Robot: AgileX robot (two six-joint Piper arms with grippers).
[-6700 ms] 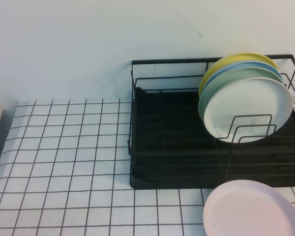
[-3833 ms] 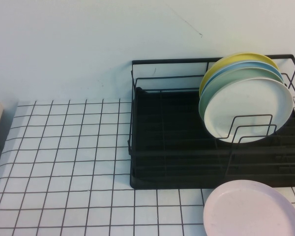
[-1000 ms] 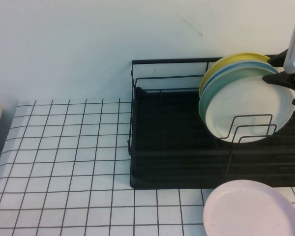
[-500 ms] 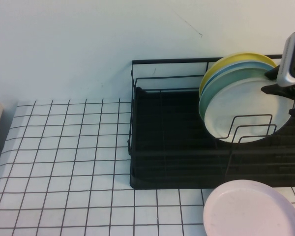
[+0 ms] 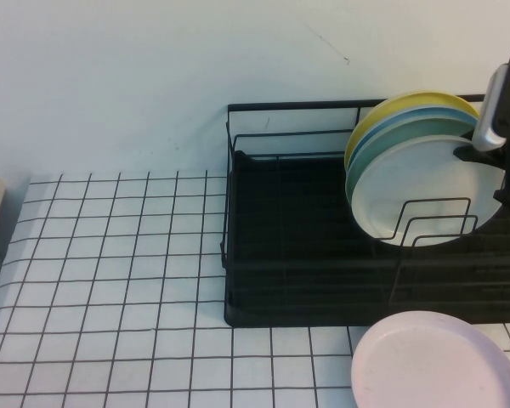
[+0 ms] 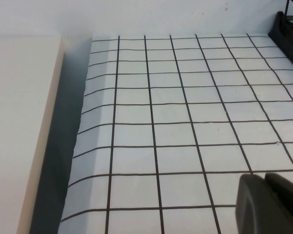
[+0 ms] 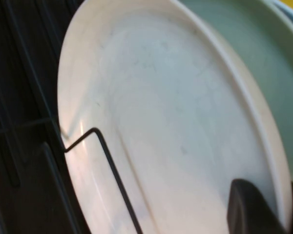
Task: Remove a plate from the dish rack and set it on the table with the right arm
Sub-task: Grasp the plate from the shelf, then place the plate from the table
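Observation:
The white plate (image 5: 425, 191) stands upright at the front of a stack in the black dish rack (image 5: 289, 280), behind wire loops. Behind it stand mint-green, blue and yellow plates. My right gripper (image 5: 486, 163) hangs at the plate's right rim. In the right wrist view the plate (image 7: 156, 126) fills the frame, and the gripper (image 7: 287, 195) has one finger on its face and one behind its rim, shut on it. My left gripper (image 6: 264, 176) is shut and empty, low over the gridded table (image 6: 185, 112), out of the high view.
A pale pink plate (image 5: 438, 361) lies flat on the table (image 5: 110, 272) in front of the rack's right end. A cream block (image 6: 19, 126) borders the table's left edge. The rack's left half holds no plates.
My right arm came in from the right and lowered onto the white plate's right rim. Its fingers now clasp the rim, and the plate has shifted slightly.

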